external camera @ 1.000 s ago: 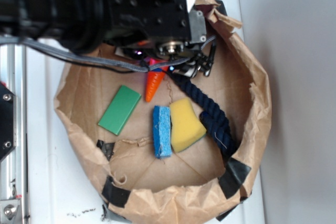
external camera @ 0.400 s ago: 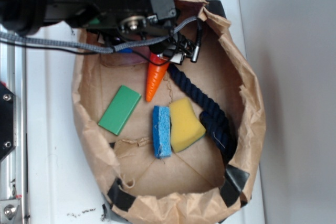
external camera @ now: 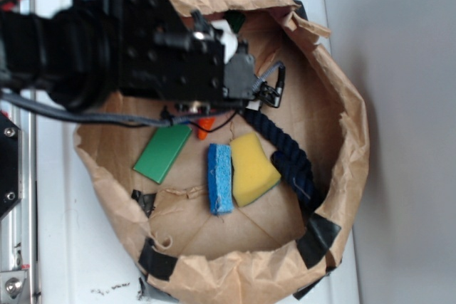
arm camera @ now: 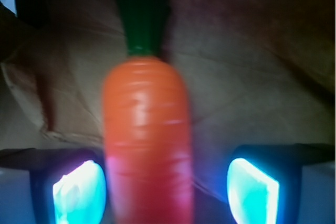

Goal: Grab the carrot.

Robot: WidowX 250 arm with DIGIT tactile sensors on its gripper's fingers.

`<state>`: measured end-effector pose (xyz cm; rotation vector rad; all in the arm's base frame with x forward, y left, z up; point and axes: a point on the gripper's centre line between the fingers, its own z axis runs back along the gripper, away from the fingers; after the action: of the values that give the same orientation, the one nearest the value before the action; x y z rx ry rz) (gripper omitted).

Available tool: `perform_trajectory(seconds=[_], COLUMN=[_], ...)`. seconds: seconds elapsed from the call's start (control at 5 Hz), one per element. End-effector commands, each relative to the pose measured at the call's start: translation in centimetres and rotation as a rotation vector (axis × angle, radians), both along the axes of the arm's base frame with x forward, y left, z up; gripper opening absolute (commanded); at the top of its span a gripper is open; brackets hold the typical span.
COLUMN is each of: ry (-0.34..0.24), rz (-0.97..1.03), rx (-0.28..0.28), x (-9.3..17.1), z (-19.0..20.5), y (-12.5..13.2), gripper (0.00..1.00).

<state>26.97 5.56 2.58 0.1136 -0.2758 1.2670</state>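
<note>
Carrot lies lengthwise between my two glowing pads, green stem pointing far from me, on the brown paper floor of the bag. My gripper is spread wide; the left pad sits just beside the carrot, the right pad apart from it. From outside only the orange tip shows under my arm, near the green block, blue sponge, yellow sponge and dark rope.

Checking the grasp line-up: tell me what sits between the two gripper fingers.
In the wrist view, the carrot lies between the fingers, nearer the left one, with a gap to the right finger. The gripper looks open.
</note>
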Motion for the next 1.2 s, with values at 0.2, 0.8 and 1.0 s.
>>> perform_trajectory(seconds=[0.2,0.8,1.0], ry=[-0.039,-0.068,-0.095], rz=[0.019,-0.307,-0.559], rx=[0.029,-0.131,-0.172], x=[-0.9,1.5,1.3], z=[-0.1,9.5,11.8], y=[0.5,-0.6,-2.3], gripper=[0.00,0.00,0.00])
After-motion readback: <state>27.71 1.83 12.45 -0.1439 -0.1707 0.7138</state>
